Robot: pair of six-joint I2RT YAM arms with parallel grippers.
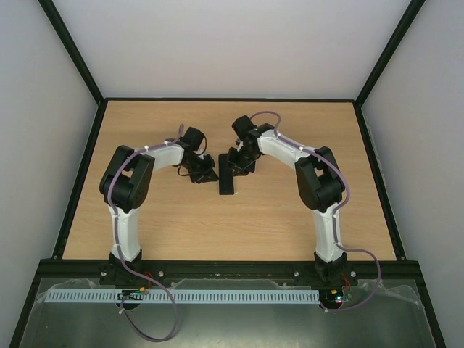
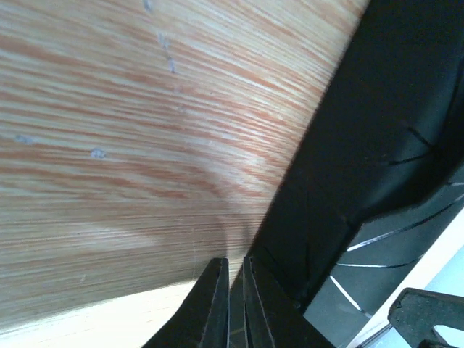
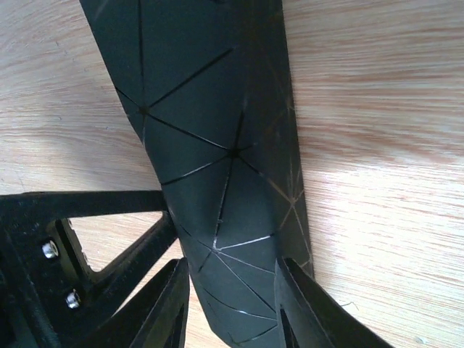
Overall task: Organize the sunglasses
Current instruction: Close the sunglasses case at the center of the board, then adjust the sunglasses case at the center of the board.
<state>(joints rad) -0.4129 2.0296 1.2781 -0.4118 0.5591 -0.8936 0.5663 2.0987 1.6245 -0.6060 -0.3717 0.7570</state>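
Note:
A black oblong case (image 1: 228, 181) with a pattern of thin triangular creases lies at the middle of the wooden table (image 1: 167, 225). My right gripper (image 1: 239, 164) (image 3: 232, 304) is over one end of the case (image 3: 210, 109), and its fingers are open. My left gripper (image 1: 209, 174) (image 2: 236, 286) comes in from the left. Its jaws are pinched almost together on a thin edge of the case (image 2: 362, 130). The sunglasses are out of view in all three views.
The left gripper's black frame (image 3: 65, 232), with two screws, sits just beside the case in the right wrist view. Dark upright posts (image 1: 72, 51) and pale walls enclose the table. A cable rail (image 1: 217, 296) runs along the near edge by the arm bases.

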